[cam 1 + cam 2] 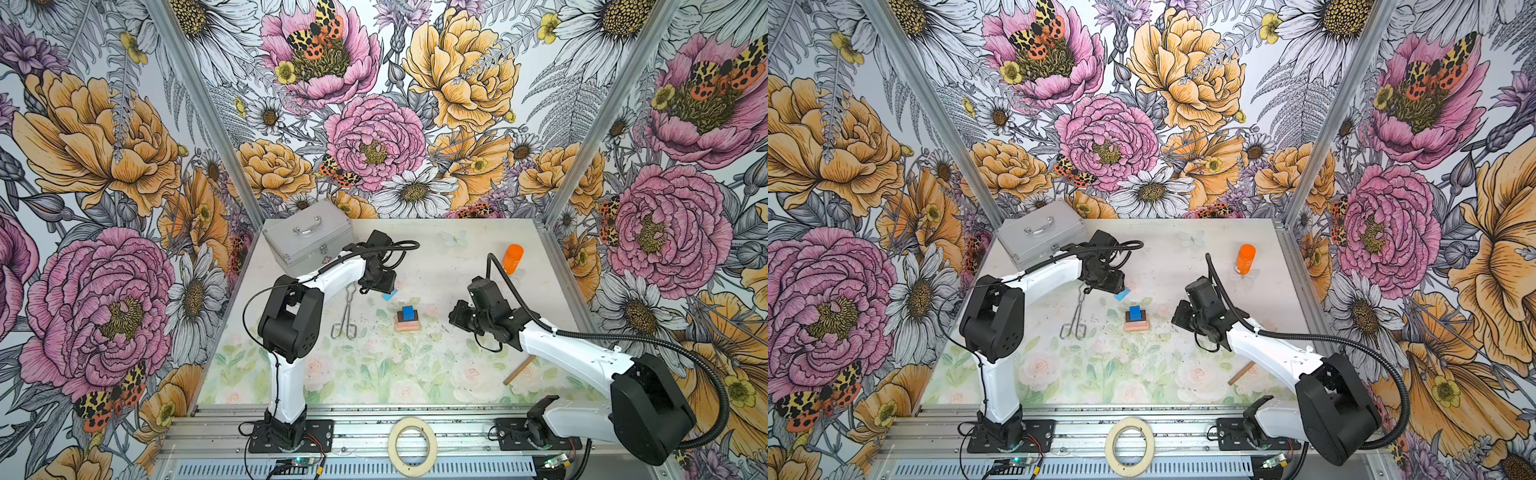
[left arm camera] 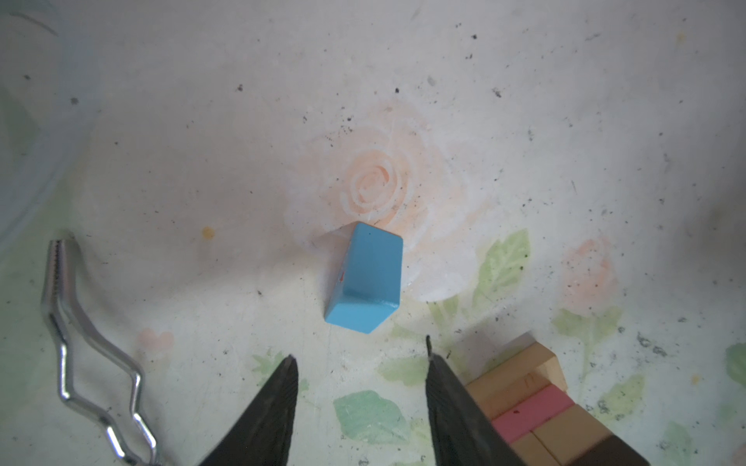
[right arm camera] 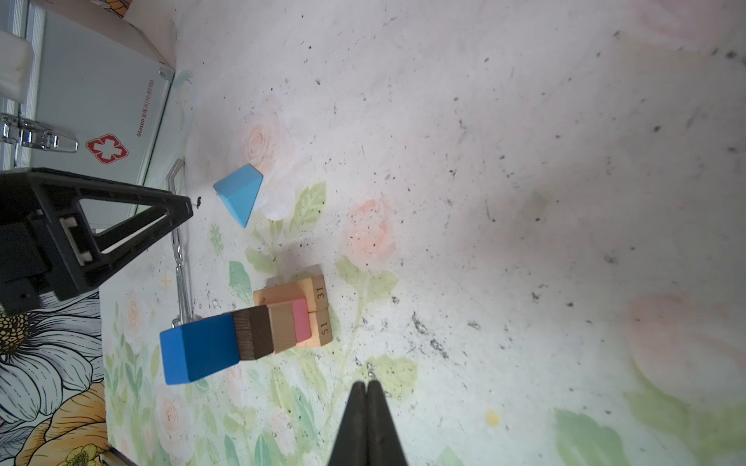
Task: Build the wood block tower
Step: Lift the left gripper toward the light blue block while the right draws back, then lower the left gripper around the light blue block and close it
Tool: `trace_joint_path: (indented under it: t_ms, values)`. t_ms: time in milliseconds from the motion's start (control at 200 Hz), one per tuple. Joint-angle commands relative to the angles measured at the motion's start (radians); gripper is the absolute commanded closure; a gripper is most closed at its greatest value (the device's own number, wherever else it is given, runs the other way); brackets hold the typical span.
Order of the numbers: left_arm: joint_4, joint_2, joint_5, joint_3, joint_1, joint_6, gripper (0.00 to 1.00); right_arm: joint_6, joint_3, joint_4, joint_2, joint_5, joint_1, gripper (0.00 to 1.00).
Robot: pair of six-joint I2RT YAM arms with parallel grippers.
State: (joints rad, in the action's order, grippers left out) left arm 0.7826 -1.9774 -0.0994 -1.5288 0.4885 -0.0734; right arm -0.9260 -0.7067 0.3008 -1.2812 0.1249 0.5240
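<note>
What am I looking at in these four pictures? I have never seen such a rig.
These are two white-and-black robot arms on a flower-printed table, each ending in a two-fingered gripper. The two wide pictures come from one camera head overhead; the two close ones from cameras on the wrists. In the middle stands the small wood block tower: tan, pink and dark brown layers with a dark blue cube on top. The left gripper hangs open and empty near a loose light blue wooden block on the table. The right gripper is shut and empty. Also there: silver metal tongs, a silver metal case, an orange plastic bottle, a thin tan wooden stick.
</note>
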Motion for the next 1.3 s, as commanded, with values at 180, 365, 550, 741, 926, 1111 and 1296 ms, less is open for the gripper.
trace_joint_path:
  t_ms: [180, 365, 550, 741, 926, 1111, 1296]
  values:
    - [0.001, -0.071, -0.037, -0.054, 0.006, 0.073, 0.49, 0.013, 0.005, -0.038, -0.008, 0.002, -0.005, 1.0]
    - [0.004, -0.096, -0.013, -0.071, 0.009, 0.086, 0.49, 0.015, 0.004, -0.042, -0.018, 0.007, -0.006, 1.0]
    - [0.004, -0.122, -0.012, -0.086, 0.008, 0.088, 0.49, 0.015, 0.003, -0.049, -0.028, 0.014, -0.007, 1.0]
    - [0.004, -0.145, -0.013, -0.104, 0.008, 0.095, 0.54, 0.015, 0.001, -0.051, -0.036, 0.017, -0.008, 1.0]
    - [0.004, -0.156, -0.022, -0.109, 0.007, 0.098, 0.59, 0.014, 0.0, -0.052, -0.04, 0.02, -0.01, 1.0]
    - [0.005, -0.165, -0.028, -0.109, 0.008, 0.098, 0.59, 0.013, 0.002, -0.053, -0.042, 0.021, -0.01, 1.0]
    - [0.01, -0.172, -0.029, -0.107, 0.01, 0.098, 0.6, 0.012, 0.004, -0.054, -0.046, 0.021, -0.009, 1.0]
